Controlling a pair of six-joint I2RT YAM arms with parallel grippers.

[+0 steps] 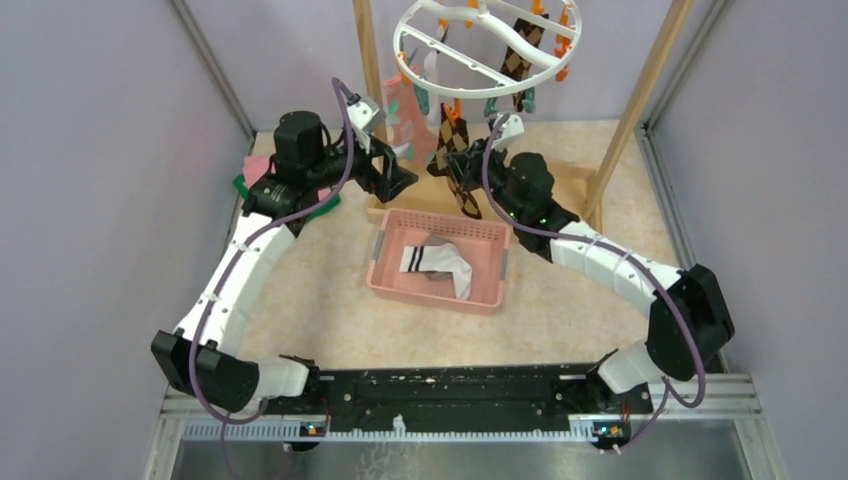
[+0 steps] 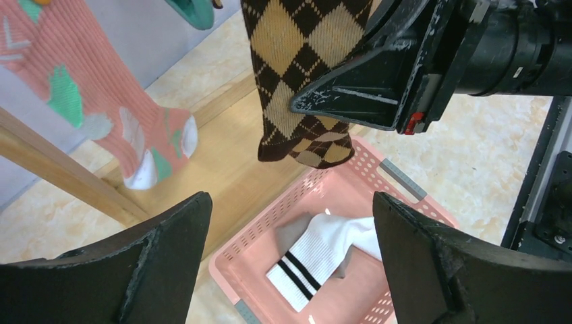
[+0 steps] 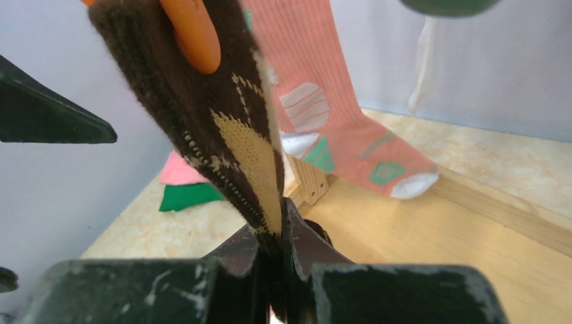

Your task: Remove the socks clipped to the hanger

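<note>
The right gripper (image 3: 273, 229) is clenched on the brown argyle sock (image 3: 229, 135), which hangs from an orange clip (image 3: 192, 34) on the hanger (image 1: 399, 42). The left gripper (image 2: 290, 209) gapes empty. The sock looks soft, light and stretchy, so I'd hold it near the clip.

Lavender walls (image 1: 100, 150), seemingly marbled beige tabletop (image 1: 320, 320)

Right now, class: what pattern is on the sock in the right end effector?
The sock shows dark brown-and-tan argyle diamonds, clearest in the left wrist view.
</note>
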